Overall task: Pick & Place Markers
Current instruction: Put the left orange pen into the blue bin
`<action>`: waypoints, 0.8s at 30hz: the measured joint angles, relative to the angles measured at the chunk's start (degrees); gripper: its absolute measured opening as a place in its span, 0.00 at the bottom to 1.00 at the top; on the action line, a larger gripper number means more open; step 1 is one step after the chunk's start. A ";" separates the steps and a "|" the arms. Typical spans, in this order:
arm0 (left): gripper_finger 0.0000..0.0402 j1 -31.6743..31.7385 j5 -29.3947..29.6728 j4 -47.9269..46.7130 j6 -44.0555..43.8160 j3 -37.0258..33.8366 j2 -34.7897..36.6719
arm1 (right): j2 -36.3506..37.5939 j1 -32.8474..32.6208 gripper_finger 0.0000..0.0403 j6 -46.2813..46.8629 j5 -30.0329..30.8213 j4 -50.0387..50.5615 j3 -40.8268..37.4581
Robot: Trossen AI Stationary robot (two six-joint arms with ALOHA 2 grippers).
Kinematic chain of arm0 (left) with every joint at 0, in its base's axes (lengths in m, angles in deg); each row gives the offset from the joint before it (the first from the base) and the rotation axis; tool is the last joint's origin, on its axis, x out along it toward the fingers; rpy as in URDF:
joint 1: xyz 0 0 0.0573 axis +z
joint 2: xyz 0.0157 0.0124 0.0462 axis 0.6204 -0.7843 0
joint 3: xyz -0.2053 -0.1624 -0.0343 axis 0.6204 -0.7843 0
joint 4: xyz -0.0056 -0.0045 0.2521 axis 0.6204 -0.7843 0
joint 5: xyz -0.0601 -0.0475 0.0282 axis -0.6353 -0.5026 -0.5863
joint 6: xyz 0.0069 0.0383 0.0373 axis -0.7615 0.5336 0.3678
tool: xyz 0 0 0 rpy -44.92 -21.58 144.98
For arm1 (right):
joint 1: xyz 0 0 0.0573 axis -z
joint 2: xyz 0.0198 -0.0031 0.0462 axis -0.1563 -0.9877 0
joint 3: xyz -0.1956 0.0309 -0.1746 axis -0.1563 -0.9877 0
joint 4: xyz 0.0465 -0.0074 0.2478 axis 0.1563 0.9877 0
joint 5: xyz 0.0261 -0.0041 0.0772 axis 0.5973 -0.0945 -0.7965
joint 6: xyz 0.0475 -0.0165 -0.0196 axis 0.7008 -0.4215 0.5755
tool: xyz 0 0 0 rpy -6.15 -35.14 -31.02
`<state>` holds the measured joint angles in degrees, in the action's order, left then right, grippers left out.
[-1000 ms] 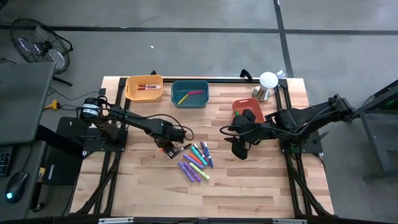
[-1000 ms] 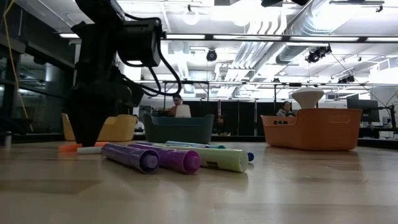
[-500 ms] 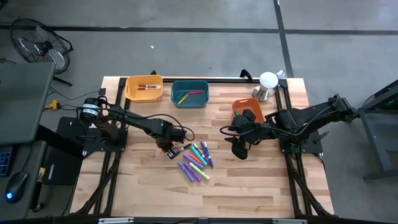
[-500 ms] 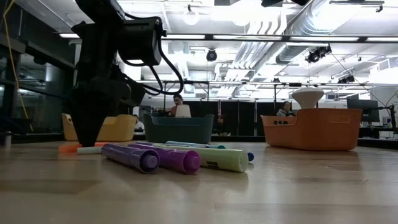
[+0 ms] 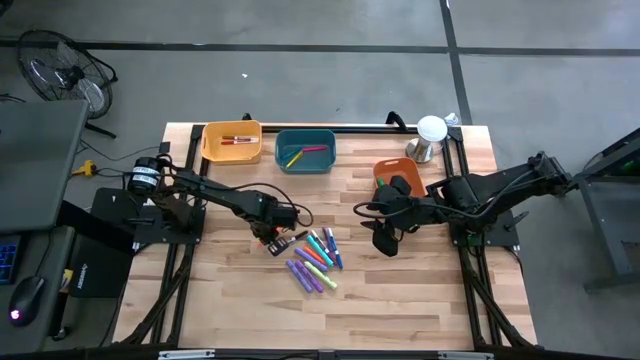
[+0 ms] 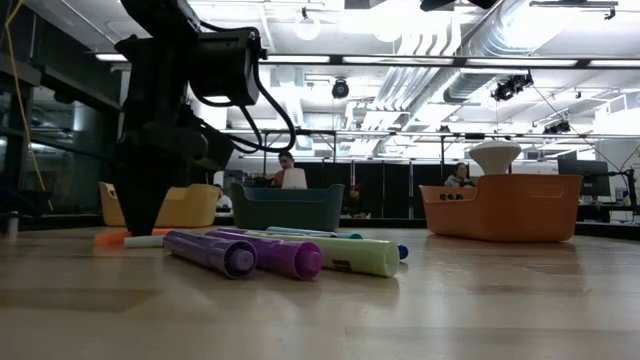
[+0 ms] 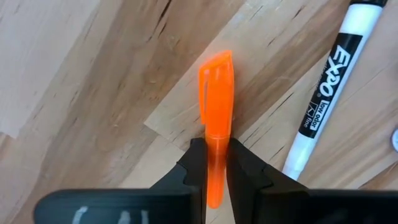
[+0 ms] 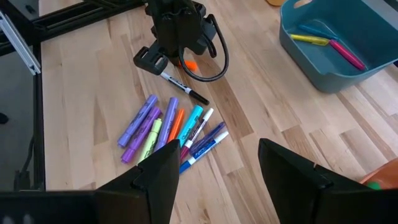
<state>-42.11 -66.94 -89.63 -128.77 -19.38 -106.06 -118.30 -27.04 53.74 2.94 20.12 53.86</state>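
Several markers (image 5: 315, 260) in purple, blue, teal, green and orange lie side by side on the wooden table, also seen as markers (image 8: 171, 127) in the right wrist view. My left gripper (image 5: 270, 240) stands just left of that pile, pointing down, shut on an orange marker (image 7: 216, 93) that lies on the wood. A white Expo marker (image 7: 329, 93) lies beside it. My right gripper (image 5: 385, 238) hovers open right of the pile, touching nothing; its fingers (image 8: 158, 174) frame the pile from afar. My left gripper (image 7: 217, 171) pinches the orange marker's barrel (image 7: 215, 146), just behind the cap, between its two fingers (image 7: 196, 168). It comes from above, pointing down, with the fingers across the marker. The marker lies flat on the table (image 6: 108, 238).
Along the far edge stand a yellow bin (image 5: 232, 142) and a teal bin (image 5: 305, 150), each with markers inside, and an orange bin (image 5: 395, 172) near my right arm. A white-topped metal object (image 5: 431, 130) stands at the far right. Bare wood lies toward the near edge.
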 joint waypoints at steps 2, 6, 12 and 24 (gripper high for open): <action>0.07 0.00 0.30 -0.04 0.00 -0.03 0.53 | 0.00 0.01 0.51 0.00 -0.01 0.01 0.00; 0.07 -0.08 2.23 -2.14 0.66 1.15 2.47 | 0.00 0.01 0.51 -0.02 0.01 0.02 0.00; 0.07 0.10 4.06 -5.26 2.62 3.27 3.31 | 0.00 -0.01 0.51 0.00 0.01 0.22 0.00; 0.07 0.07 6.68 -7.41 8.71 9.29 3.40 | 0.00 -0.01 0.51 0.00 -0.01 0.28 0.00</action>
<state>-42.04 -60.26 -97.04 -120.06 -10.10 -102.66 -118.30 -27.05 53.74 2.93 20.41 53.86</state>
